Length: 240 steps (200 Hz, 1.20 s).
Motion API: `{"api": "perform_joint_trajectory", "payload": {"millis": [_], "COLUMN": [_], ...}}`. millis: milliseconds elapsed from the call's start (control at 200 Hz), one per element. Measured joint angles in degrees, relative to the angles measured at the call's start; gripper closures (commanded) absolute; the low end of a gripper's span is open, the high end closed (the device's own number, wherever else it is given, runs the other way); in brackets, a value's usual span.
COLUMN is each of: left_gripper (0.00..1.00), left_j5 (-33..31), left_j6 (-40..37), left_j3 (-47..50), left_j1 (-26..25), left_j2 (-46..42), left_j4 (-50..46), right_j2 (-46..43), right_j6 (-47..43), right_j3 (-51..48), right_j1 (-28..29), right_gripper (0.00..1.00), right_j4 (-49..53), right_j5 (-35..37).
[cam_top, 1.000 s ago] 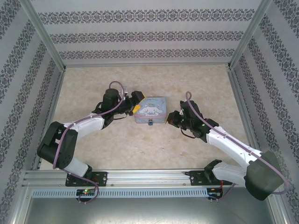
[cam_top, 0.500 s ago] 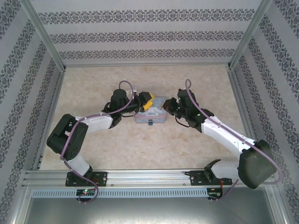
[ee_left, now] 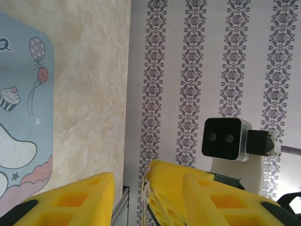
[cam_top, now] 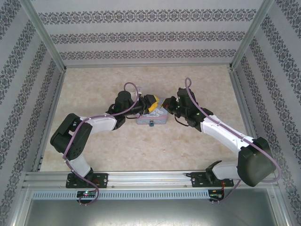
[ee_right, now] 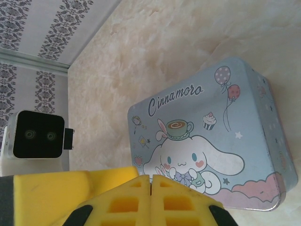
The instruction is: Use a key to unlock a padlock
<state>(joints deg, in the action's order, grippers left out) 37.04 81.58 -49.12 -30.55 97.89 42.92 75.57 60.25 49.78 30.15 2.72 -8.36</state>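
We record the right gripper [ee_right: 151, 195] clamped tight over the cartoon-printed tin box [ee_right: 221, 117] — the left gripper [ee_left: 129, 193] stands narrowly parted (padlock [cam_top: 151, 124] at the tin's near side).

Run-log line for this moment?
left gripper: open, by tin box | right gripper: shut, by tin box | padlock: untouched

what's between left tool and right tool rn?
The cartoon-printed tin box. In the top view, the left tool and the right tool face each other over its lid.
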Motion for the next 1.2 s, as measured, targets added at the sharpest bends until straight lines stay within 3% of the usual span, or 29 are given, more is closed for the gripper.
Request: {"api": "perform_joint_trajectory", "payload": {"millis": [555,779,979,1149,1199], "left_gripper": [0.72,0.82,1.00,1.00,1.00], "left_j5": [-0.17,-0.26,-0.83,-1.05,-1.05], "left_j6": [0.17,0.37,0.48,0.35,0.33], "left_j3": [-0.33,-0.57,-0.76,-0.79,-0.79], "left_j1": [-0.92,-0.96,-0.98,-1.01,-1.01], "left_j2": [1.05,1.16,1.31,1.42,1.42], "left_j4": [0.07,0.09,0.26,0.37,0.35], "right_j2": [0.46,0.90,1.07,1.09,1.09], "right_j6": [0.09,0.09,0.09,0.09,0.07], "right_j3": [0.00,0.00,0.00,0.00,0.00], "right_j1": [0.00,0.00,0.00,0.00,0.00], "right_gripper": [1.00,1.00,1.00,1.00,0.75], "right_j4": [-0.96,-1.33,-1.64,-1.70,-1.68], "right_j5": [-0.04,-0.04,-0.04,-0.02,-0.02]}}
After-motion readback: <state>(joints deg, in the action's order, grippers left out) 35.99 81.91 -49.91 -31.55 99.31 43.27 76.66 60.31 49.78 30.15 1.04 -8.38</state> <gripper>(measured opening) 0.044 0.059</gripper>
